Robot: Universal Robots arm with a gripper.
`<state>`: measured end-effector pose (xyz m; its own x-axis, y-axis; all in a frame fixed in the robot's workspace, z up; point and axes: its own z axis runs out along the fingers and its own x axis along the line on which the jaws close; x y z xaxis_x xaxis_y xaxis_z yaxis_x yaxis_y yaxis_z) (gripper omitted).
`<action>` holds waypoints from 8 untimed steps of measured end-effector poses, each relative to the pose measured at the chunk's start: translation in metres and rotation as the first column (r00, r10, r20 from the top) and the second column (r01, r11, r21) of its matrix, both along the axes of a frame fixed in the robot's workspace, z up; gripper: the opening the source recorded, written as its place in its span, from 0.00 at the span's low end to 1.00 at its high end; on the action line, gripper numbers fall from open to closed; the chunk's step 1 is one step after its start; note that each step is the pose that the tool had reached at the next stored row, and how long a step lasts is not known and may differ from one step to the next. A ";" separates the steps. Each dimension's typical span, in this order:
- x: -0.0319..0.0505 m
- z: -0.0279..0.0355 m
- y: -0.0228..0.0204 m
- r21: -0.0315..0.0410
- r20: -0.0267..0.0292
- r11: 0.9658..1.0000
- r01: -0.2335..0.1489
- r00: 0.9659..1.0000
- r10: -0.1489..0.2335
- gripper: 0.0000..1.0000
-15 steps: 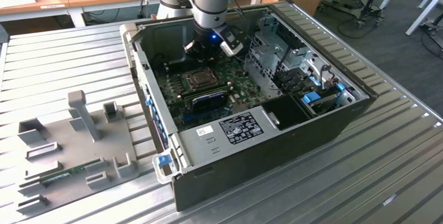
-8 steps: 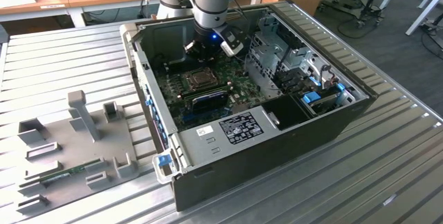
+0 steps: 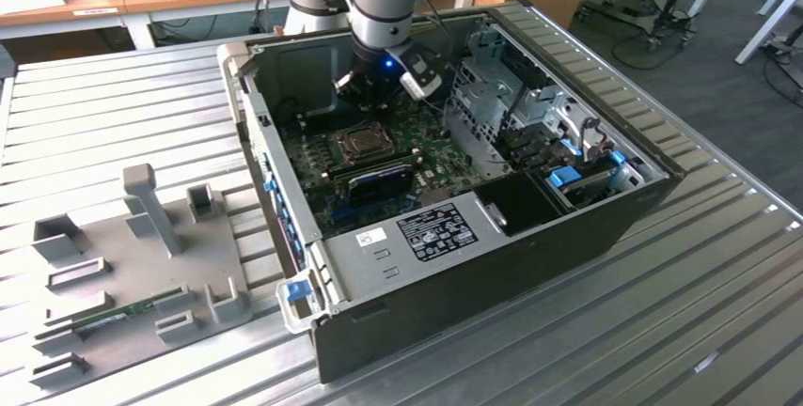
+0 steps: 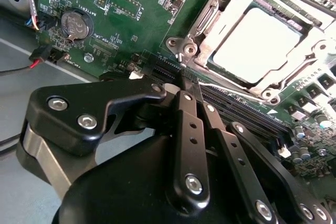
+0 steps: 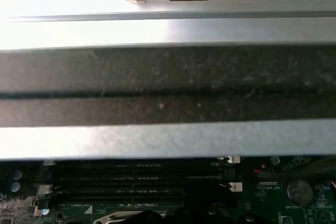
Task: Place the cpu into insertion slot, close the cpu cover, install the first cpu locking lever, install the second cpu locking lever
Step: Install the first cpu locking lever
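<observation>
Progress reads as well along: in the second wrist view the cpu (image 4: 257,43) lies seated, and the cpu cover (image 4: 207,22) appears folded down around it, the pale face showing through its window. The insertion slot (image 3: 364,143) sits mid-board in the exterior view. You cannot tell whether either locking lever is latched, so treat those steps as open. Your tool (image 4: 185,84) hangs just beside the socket's corner, fingers drawn narrow with nothing visible between them. Long black memory slots (image 4: 236,108) run between tool and socket. A coin battery (image 4: 76,23) sits well apart. Inside the case (image 3: 439,331), the drive cage (image 3: 495,96) stands close beside the arm.
</observation>
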<state>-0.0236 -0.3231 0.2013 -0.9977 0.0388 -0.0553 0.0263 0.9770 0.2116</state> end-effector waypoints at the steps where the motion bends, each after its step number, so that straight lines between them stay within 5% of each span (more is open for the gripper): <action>1: 0.0000 0.0006 0.0000 0.000 0.000 1.000 0.000 1.000 0.000 0.10; 3: 0.0000 0.0005 0.0001 -0.002 0.000 1.000 0.000 1.000 0.000 0.10; 8: 0.0000 0.0006 -0.0001 -0.027 0.000 1.000 0.000 1.000 0.000 0.10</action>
<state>-0.0235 -0.3232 0.2019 -0.9977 0.0373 -0.0565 0.0262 0.9824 0.1847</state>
